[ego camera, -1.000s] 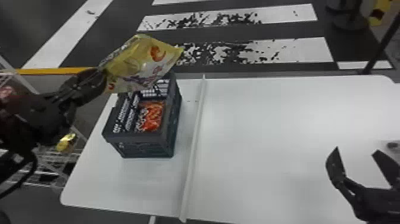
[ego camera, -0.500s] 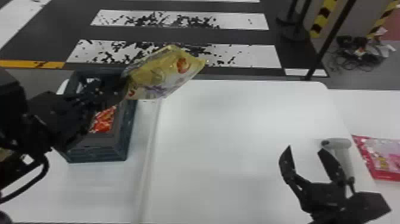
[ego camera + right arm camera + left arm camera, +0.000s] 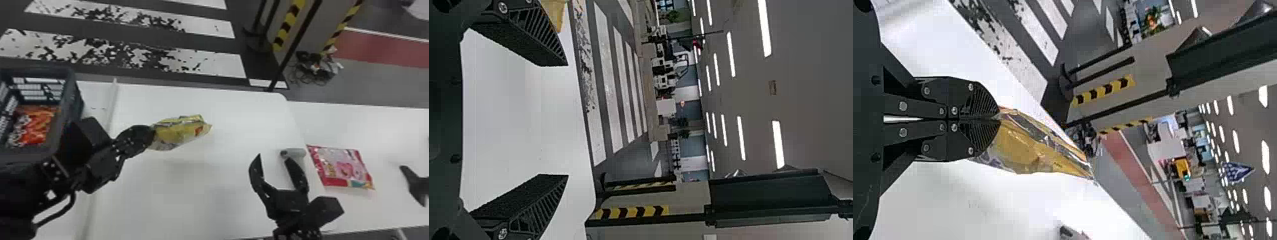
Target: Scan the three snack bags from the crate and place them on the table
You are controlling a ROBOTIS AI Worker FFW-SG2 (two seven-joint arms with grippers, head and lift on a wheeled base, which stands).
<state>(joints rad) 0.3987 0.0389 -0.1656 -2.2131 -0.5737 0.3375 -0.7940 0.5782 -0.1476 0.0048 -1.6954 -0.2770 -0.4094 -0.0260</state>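
Nearest me, my right claw (image 3: 272,154) is wide open, and farther off to its left my left claw (image 3: 152,136) pinches one end of the yellow bag (image 3: 178,133), whose long way points right and a bit away, so I think it must come right.

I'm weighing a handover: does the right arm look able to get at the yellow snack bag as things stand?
Probably yes: the right gripper is open and empty, nothing seems to stand between them, and the yellow snack bag sticks out free beyond the left gripper.
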